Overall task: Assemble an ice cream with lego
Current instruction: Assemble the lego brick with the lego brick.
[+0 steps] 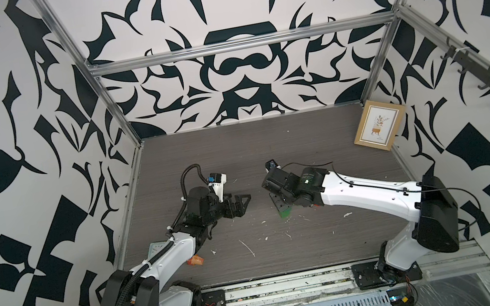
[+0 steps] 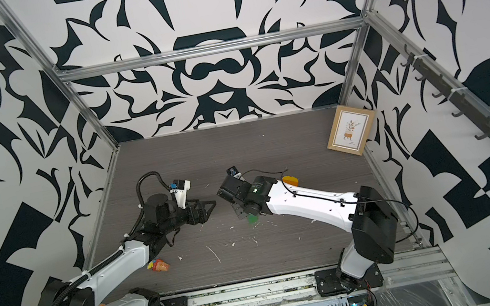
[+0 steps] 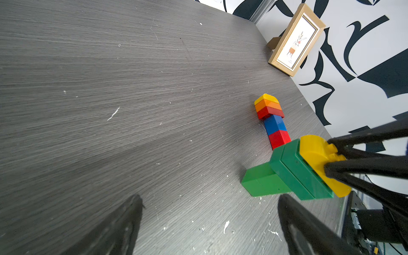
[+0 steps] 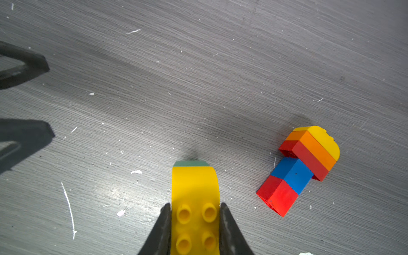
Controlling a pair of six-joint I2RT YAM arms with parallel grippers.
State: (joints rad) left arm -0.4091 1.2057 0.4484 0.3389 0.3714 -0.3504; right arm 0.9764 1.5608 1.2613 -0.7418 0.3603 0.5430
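A grey wood-grain table sits inside black-and-white patterned walls. Towards the left, a small crumpled wrapper lies beside the left arm. Further in, the left gripper hangs low over bare table with its jaws spread wide and nothing between them; the left wrist view shows both tips apart. Facing it across a gap, the right gripper is clamped on the yellow dome brick that caps a green-and-yellow brick stack. That stack is tilted, with its green end down at the table. Just beside it, a second brick stack of yellow, orange, red, blue and red lies on its side, untouched. At the far right, a picture frame leans against the wall.
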